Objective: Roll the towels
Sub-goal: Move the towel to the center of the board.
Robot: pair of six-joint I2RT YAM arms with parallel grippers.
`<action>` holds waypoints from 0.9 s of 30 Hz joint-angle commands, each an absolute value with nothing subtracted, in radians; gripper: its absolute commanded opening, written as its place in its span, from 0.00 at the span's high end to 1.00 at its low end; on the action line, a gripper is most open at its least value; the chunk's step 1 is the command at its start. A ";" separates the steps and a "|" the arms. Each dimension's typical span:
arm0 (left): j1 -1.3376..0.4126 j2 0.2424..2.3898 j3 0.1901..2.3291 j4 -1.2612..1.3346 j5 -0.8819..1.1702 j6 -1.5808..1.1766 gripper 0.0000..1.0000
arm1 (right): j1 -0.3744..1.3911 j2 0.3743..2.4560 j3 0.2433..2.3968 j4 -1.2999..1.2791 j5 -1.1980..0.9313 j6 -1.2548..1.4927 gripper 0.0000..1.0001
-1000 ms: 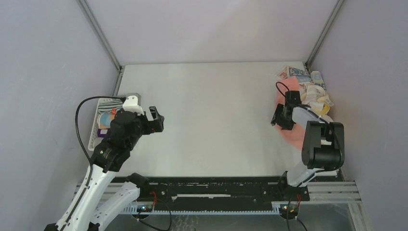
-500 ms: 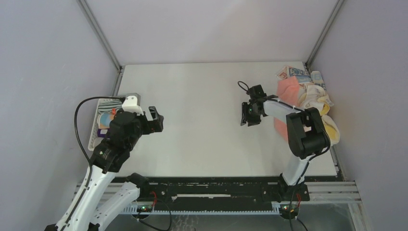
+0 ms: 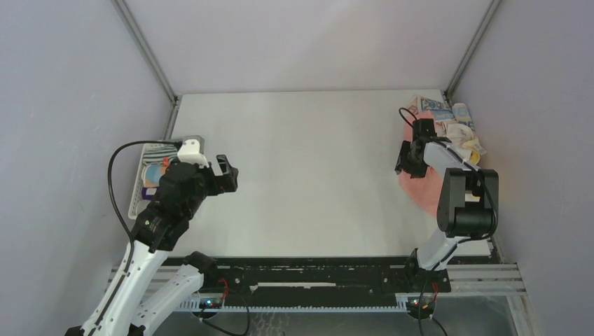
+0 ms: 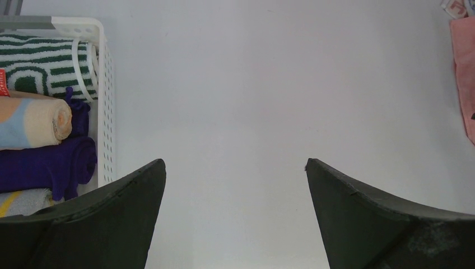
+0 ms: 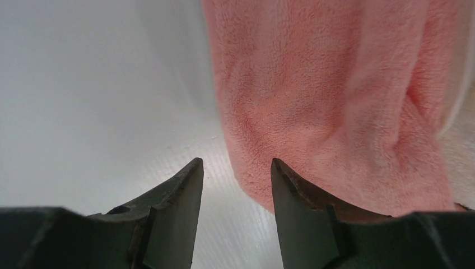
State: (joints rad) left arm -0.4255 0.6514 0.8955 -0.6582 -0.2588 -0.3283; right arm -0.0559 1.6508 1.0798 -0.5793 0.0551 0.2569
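Note:
A salmon-pink towel lies flat at the table's right edge and fills much of the right wrist view. My right gripper is open with a narrow gap. It sits low at the towel's left edge, its right finger over the towel's rim, with nothing between the jaws. A heap of cream-yellow and blue-printed towels lies at the back right corner. My left gripper is wide open and empty above bare table. Beside it lie rolled towels: striped, light-blue with orange, purple.
The white slotted basket holding the rolled towels stands at the table's left edge. Grey walls close in the table on the left, back and right. The pink towel's edge shows at the far right of the left wrist view.
My right gripper swung left toward the table's middle, leaving the pink towel in place, then came back right to the towel's left edge. The left arm has not moved.

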 commanded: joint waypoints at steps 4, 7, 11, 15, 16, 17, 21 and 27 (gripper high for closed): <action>-0.431 0.643 0.866 -0.611 -0.253 -0.301 0.00 | -0.070 1.738 1.069 -0.594 0.000 0.210 0.52; -0.431 0.641 0.866 -0.610 -0.255 -0.301 0.00 | -0.060 1.789 1.071 -0.624 -0.048 0.212 0.55; -0.431 0.633 0.862 -0.611 -0.255 -0.301 0.00 | -0.007 1.828 1.069 -0.662 -0.062 0.219 0.62; -0.433 0.617 0.860 -0.609 -0.254 -0.301 0.00 | 0.090 1.845 1.078 -0.670 -0.123 0.256 0.70; -0.434 0.614 0.858 -0.610 -0.256 -0.301 0.00 | 0.124 1.850 1.087 -0.672 -0.136 0.269 0.72; -0.434 0.611 0.858 -0.610 -0.256 -0.301 0.00 | 0.167 1.855 1.108 -0.685 -0.125 0.285 0.72; -0.438 0.599 0.854 -0.609 -0.249 -0.301 0.00 | 0.342 1.903 1.207 -0.675 -0.234 0.356 0.72; -0.439 0.626 0.856 -0.618 -0.221 -0.306 0.00 | 0.638 2.021 1.464 -0.559 -0.397 0.481 0.64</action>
